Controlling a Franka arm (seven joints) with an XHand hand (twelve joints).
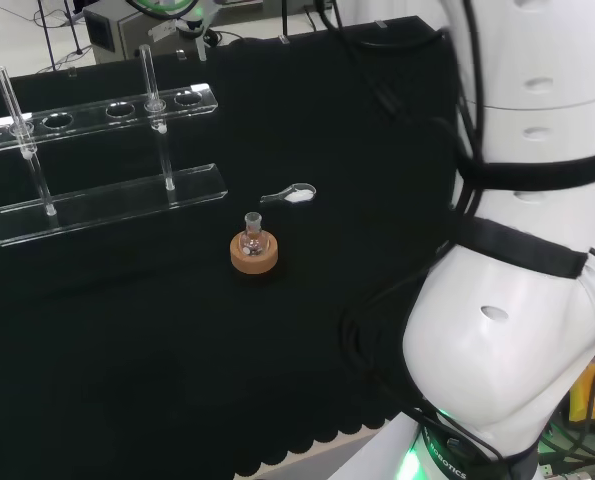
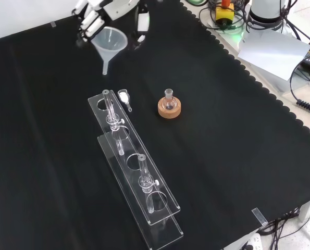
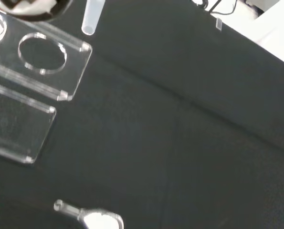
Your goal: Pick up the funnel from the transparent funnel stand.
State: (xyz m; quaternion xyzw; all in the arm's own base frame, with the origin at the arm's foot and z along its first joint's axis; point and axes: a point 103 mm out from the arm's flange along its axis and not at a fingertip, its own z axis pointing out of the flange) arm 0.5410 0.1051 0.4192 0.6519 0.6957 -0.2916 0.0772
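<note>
Translucent funnel [image 2: 110, 42] partly hidden by robot hand [image 2: 95, 18].

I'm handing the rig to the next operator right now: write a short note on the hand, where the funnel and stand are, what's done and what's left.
Hand: at the top of the front view, fingers curled round the funnel's rim, holding it in the air with the spout pointing down.
Funnel: clear of the transparent funnel stand, up beyond the stand's far end in the front view; the wrist view shows its spout hanging near the stand's end hole.
Also on the cloth: a small flask on a cork ring and a small scoop beside the stand.
Done: funnel lifted out of the stand.
Left: nothing obvious; keep the hold steady.
</note>
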